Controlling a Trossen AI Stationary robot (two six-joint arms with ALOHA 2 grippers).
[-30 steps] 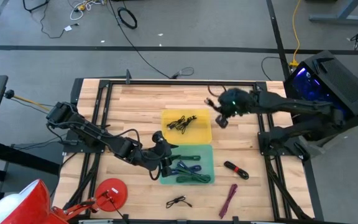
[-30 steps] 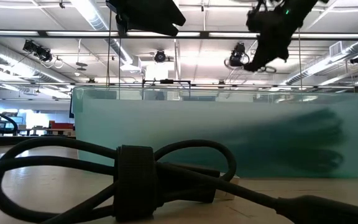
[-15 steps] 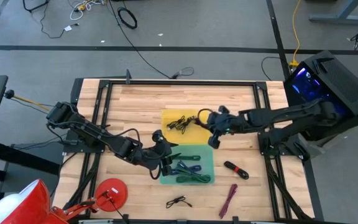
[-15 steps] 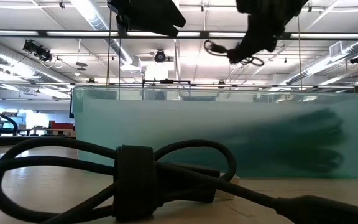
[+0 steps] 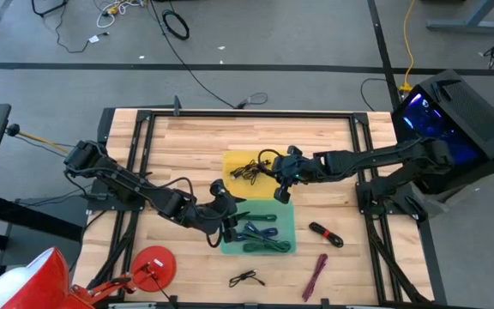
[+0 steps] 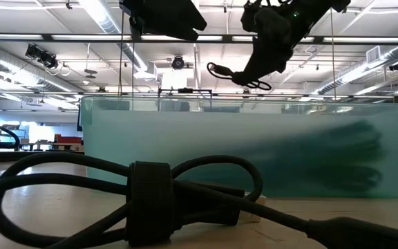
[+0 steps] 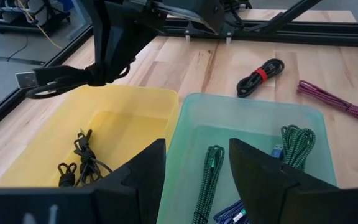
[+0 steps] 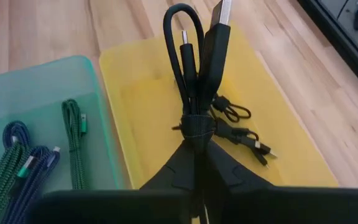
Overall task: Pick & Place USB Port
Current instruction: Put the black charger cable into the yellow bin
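My right gripper (image 5: 283, 172) is shut on a black bundled USB cable (image 8: 194, 68) and holds it above the yellow tray (image 5: 274, 185). The gripper and cable also show in the low view (image 6: 239, 75) and the left wrist view (image 7: 51, 79). Thin black cables (image 5: 249, 169) lie on the yellow tray's floor. My left gripper (image 5: 232, 225) is open and empty. It hangs at the left edge of the green tray (image 5: 283, 216), which holds green and blue cables (image 7: 294, 146). My right gripper pinches the cable bundle between its two fingers (image 8: 179, 171), just behind the black tie band (image 8: 196, 126). The loops and plugs stick out ahead of the fingertips. The fingers slant down toward the table's left. The bundle is lifted clear above the yellow tray.
On the bare wood to the right of the green tray lie a black cable with a red tie (image 5: 326, 233) and a magenta cable (image 5: 316, 276). A small black cable (image 5: 245, 278) lies by the near edge. A red object (image 5: 153, 266) sits at the near left.
My right gripper has carried the black cable bundle toward the table's left edge and a little down. It has gone from beside the yellow tray's right rim to above the tray. The left arm has kept still.
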